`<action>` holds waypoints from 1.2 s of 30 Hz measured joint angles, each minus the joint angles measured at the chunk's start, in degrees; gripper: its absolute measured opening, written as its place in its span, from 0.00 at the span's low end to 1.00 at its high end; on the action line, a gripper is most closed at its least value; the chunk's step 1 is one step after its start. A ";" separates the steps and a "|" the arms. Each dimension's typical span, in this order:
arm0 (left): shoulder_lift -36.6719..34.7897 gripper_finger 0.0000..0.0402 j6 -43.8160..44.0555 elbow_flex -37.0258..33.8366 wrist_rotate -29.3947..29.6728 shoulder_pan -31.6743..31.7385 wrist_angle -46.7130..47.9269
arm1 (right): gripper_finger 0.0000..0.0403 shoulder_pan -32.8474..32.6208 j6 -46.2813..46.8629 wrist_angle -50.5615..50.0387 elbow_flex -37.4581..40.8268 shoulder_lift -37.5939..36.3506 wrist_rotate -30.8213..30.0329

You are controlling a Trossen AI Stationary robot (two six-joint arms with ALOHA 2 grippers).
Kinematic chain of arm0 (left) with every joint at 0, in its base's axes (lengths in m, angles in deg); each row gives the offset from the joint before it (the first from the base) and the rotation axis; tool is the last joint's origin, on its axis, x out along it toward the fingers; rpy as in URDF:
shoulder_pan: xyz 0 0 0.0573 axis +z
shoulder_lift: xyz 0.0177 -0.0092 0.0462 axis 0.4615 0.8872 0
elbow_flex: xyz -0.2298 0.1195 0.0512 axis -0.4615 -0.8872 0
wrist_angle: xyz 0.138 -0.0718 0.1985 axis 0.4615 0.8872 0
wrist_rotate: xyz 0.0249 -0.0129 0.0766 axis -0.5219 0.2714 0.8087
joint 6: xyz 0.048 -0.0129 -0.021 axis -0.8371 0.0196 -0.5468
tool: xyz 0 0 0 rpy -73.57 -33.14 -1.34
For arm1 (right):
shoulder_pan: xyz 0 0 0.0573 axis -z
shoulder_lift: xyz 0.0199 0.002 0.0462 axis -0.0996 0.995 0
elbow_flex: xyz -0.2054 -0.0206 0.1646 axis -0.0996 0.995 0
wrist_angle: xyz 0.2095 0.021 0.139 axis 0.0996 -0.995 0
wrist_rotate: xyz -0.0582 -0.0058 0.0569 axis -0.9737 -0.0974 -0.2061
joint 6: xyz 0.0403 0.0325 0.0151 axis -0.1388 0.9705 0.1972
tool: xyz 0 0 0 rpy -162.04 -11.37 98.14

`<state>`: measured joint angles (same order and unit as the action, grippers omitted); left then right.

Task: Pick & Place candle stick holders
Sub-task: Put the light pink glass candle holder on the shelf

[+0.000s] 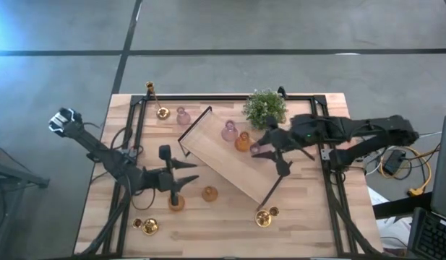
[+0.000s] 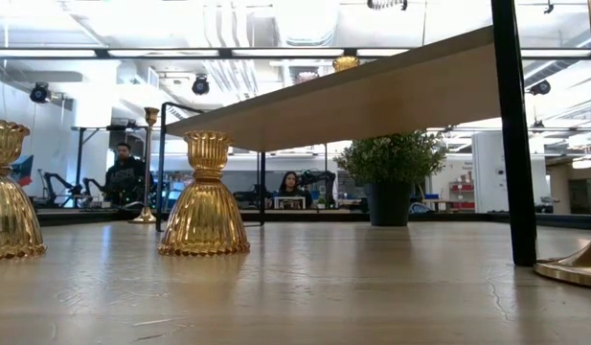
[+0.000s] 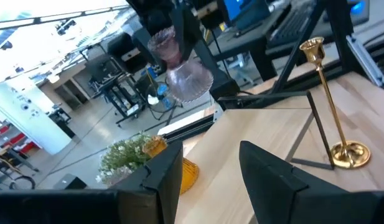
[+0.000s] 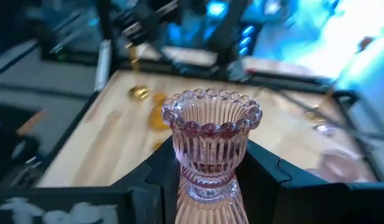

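Right fingers (image 4: 207, 171) clamp pink holder (image 4: 210, 146); left fingers (image 3: 210, 177) apart, empty.

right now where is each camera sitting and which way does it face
High view: overhead, straight down on the wooden tray, both arms, left gripper and right gripper.
Low view: at tabletop height, facing the room, an amber holder close by; no arm shows.
Left wrist view: looks past its own fingers across the tray.
Right wrist view: looks past its own fingers, clamped on a pink glass holder.
Shared: the potted plant appears in high, low and left wrist views.
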<state>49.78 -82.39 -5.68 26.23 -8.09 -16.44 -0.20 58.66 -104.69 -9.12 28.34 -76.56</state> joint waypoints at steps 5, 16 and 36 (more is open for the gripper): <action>-0.51 0.41 -0.16 -4.29 0.01 0.00 -6.27 | 0.29 -0.05 -0.01 16.06 13.97 -6.94 -2.84; -0.51 0.40 0.13 -7.43 -0.04 0.00 -12.14 | 0.29 0.19 2.60 41.90 36.68 -13.85 -12.36; -0.47 0.41 -0.50 -7.37 -0.02 0.24 -12.81 | 0.29 0.58 5.39 54.67 48.56 -11.67 -15.59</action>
<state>49.31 -82.89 -13.05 26.21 -7.85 -29.24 0.38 64.05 -50.02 39.44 16.67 -92.15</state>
